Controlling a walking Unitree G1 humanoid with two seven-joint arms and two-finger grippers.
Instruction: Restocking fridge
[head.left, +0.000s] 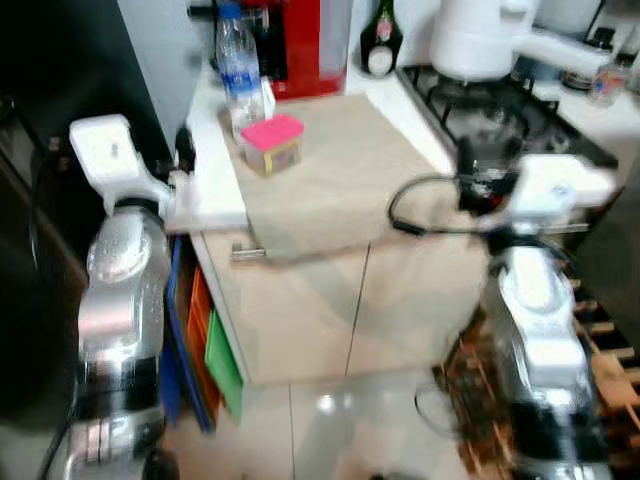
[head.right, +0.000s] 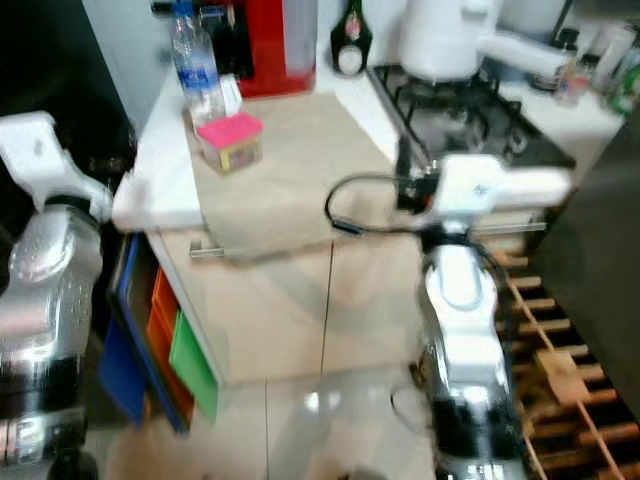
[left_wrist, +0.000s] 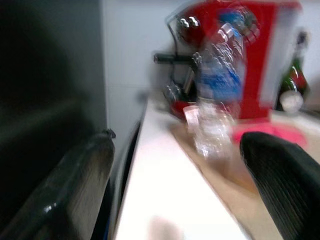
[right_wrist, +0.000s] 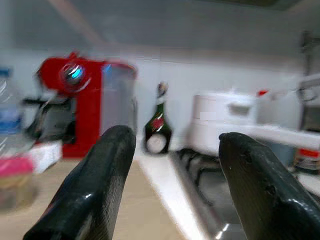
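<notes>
left eye view: robot faces a white tabletop (head.left: 215, 190) with a beige mat (head.left: 330, 170) laid over it. both silver arms are raised in front of the cabinet; picture is blurred.

- water bottle (head.left: 236, 65), clear with blue label, stands upright at the back of the mat, near the left edge of the tabletop.
- small container with pink lid (head.left: 272, 143) sits on the mat just in front of the bottle; cannot tell whether the two touch.
- red coffee machine (head.left: 310, 45) stands behind them against the wall, a dark green bottle (head.left: 381, 40) to its right.
- gas hob (head.left: 480, 110) lies right of the mat, with a white pot (head.left: 478, 35) on it.
- below the tabletop, at the left side of the cabinet: blue, orange and green boards (head.left: 210, 350).
- wooden rack (head.right: 560, 350) on the floor at the right.

left wrist view: left gripper (left_wrist: 175, 190) is at the tabletop's left edge, well above the surface, pointing toward the water bottle and the pink lid; jaws spread wide, nothing between them. dark fridge side (left_wrist: 50, 100) is beside it.

right wrist view: right gripper (right_wrist: 175, 185) is over the mat's right side near the hob, pointing toward the back wall; jaws released, grasping nothing.
</notes>
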